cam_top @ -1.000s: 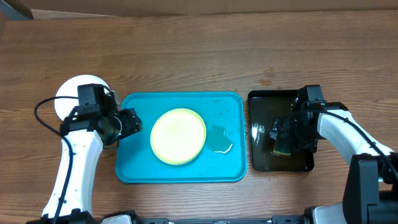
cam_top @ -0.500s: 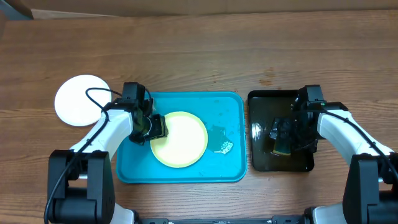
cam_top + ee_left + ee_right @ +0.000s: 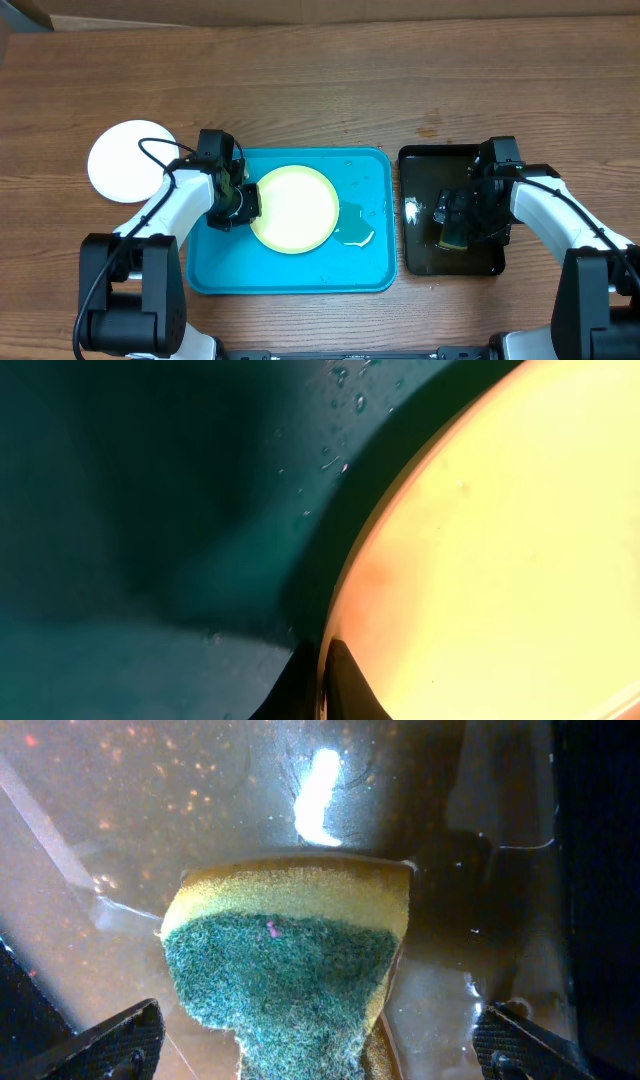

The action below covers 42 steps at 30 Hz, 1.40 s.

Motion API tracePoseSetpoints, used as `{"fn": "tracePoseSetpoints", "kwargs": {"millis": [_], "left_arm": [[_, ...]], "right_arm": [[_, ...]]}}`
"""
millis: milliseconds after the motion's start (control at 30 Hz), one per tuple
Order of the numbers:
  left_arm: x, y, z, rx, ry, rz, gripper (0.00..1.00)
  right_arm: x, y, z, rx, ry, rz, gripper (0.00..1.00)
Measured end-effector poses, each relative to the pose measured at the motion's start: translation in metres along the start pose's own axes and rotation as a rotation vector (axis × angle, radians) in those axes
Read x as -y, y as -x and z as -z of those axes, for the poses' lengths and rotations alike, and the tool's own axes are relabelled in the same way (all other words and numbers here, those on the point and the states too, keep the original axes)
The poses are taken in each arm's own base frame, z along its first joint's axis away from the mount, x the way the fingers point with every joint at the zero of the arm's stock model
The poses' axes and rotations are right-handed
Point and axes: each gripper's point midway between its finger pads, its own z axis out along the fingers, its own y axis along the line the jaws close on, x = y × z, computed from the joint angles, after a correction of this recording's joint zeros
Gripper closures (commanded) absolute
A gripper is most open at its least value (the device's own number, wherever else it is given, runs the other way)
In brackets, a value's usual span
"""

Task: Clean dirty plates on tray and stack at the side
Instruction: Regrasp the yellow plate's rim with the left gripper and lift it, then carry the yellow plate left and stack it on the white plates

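A pale yellow plate [image 3: 296, 208] lies in the turquoise tray [image 3: 370, 270], near the centre, with its left rim pinched in my left gripper [image 3: 246, 204]. In the left wrist view the two dark fingertips [image 3: 352, 685] are shut on the plate's edge [image 3: 500, 550] above the wet tray floor [image 3: 150, 510]. A white plate [image 3: 125, 160] rests on the table left of the tray. My right gripper [image 3: 455, 215] hangs open over the black tray [image 3: 420, 160], its fingers [image 3: 110, 1045] spread either side of a yellow-and-green sponge [image 3: 290, 955] lying in brownish water.
A puddle of water [image 3: 355, 225] sits on the tray floor right of the yellow plate. The black tray stands close against the turquoise tray's right side. A cardboard edge [image 3: 300, 18] runs along the table's far side.
My left arm swung from beside the white plate into the tray, and its gripper shut on the yellow plate's left rim. The plate shifted slightly right and up. The right arm stayed still.
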Motion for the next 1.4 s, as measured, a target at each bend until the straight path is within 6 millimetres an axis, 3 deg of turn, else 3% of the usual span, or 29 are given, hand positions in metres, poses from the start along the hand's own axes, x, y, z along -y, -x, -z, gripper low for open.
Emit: {"fn": "tracePoseSetpoints", "kwargs": {"millis": [67,133,300,400,500,667,833,967,1100,1233,1267,1300,1333,1400], "left_arm": [[-0.001,0.001,0.006,-0.006,0.016,0.001,0.96],[0.0,0.016,0.021,0.046,0.033,-0.006,0.96],[-0.01,0.06,0.096,0.323,0.097,0.04,0.96],[-0.036,0.075,0.146,0.491,0.139,0.157,0.96],[-0.074,0.077,0.169,0.56,0.182,0.306,0.96],[-0.144,0.076,0.165,0.56,0.247,0.55,0.96],[-0.197,0.079,0.149,0.553,0.279,0.715,0.96],[-0.23,0.079,0.137,0.546,0.295,0.806,0.96],[-0.252,0.077,0.132,0.555,0.302,0.864,0.94],[-0.261,0.088,0.129,0.593,0.246,0.882,0.76],[-0.26,0.091,0.129,0.602,0.225,0.88,0.67],[-0.258,0.095,0.129,0.611,0.207,0.874,0.54],[-0.256,0.099,0.13,0.623,0.186,0.863,0.33],[-0.25,0.106,0.132,0.638,0.141,0.834,0.13]], "right_arm": [[0.0,0.0,0.0,0.0,0.0,0.0,0.0],[0.0,0.0,0.0,0.0,0.0,0.0,0.0],[0.0,0.0,0.0,0.0,0.0,0.0,0.0],[0.0,0.0,0.0,0.0,0.0,0.0,0.0],[0.0,0.0,0.0,0.0,0.0,0.0,0.0],[0.0,0.0,0.0,0.0,0.0,0.0,0.0],[0.0,0.0,0.0,0.0,0.0,-0.001,0.0],[0.0,0.0,0.0,0.0,0.0,0.0,0.0],[0.0,0.0,0.0,0.0,0.0,0.0,0.0],[0.0,0.0,0.0,0.0,0.0,0.0,0.0],[0.0,0.0,0.0,0.0,0.0,-0.001,0.0],[0.0,0.0,0.0,0.0,0.0,-0.001,0.0],[0.0,0.0,0.0,0.0,0.0,0.0,0.0],[0.0,0.0,0.0,0.0,0.0,0.0,0.0]]}}
